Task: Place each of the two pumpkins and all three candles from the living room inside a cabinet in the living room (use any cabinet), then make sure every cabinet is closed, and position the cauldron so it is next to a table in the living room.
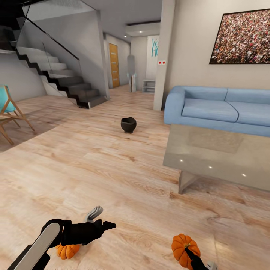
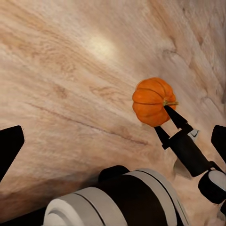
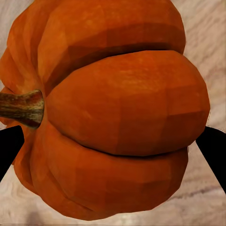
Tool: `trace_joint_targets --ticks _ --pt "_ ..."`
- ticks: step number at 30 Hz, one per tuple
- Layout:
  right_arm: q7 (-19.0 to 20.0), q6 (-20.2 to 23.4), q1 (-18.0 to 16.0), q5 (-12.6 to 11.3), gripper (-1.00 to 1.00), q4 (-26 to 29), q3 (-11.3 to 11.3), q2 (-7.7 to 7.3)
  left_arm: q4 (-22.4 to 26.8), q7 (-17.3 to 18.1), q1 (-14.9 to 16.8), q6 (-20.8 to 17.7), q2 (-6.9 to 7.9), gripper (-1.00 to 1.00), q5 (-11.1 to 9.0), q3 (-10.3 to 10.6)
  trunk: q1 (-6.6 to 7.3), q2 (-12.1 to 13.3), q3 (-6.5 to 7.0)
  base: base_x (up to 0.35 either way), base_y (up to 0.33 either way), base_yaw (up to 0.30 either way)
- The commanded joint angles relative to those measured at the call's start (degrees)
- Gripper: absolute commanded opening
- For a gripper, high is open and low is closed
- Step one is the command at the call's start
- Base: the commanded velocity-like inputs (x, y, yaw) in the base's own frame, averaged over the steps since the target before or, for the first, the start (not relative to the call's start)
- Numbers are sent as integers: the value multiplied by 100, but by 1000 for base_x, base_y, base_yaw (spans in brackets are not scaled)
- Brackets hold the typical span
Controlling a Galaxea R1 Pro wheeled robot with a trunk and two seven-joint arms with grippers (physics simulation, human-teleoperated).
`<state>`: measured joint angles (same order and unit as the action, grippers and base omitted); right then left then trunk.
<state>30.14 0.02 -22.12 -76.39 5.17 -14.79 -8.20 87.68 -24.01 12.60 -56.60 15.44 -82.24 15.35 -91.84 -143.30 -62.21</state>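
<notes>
My right gripper (image 1: 186, 250) is shut on an orange ribbed pumpkin (image 1: 182, 245), held just above the plank floor at the bottom right. In the right wrist view this pumpkin (image 3: 117, 113) sits between both fingers, stem to one side. The left wrist view shows the same pumpkin (image 2: 150, 107) in the right gripper (image 2: 165, 124). A second pumpkin (image 1: 67, 250) lies on the floor, partly under my left arm. My left gripper (image 1: 107, 218) hangs open above the floor, holding nothing. The black cauldron (image 1: 128, 125) stands on the floor ahead. The grey glossy table (image 1: 210, 153) is at the right. Candles and cabinet are out of view.
A blue sofa (image 1: 221, 108) stands behind the table against the wall. A staircase (image 1: 63, 80) rises at the far left, and a wooden chair (image 1: 9, 112) with a teal seat is at the left edge. A hallway with a wooden door (image 1: 114, 64) opens straight ahead.
</notes>
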Motion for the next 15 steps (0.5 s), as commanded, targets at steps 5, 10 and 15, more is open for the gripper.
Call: trace_joint_targets --ticks 5,10,15 --pt "2 95 -2 -16 -100 11 -117 -11 4 -60 5 0 17 100 -56 -2 1 -2 -30 0 0 228" --pt "-810 645 -26 2 -100 1045 -420 0 4 -59 5 0 28 100 -48 -12 1 -2 -58 0 0 238" --pt "-2812 1136 -41 8 -100 2835 -590 7 4 -59 7 5 52 100 -34 -24 1 -2 -75 0 0 138"
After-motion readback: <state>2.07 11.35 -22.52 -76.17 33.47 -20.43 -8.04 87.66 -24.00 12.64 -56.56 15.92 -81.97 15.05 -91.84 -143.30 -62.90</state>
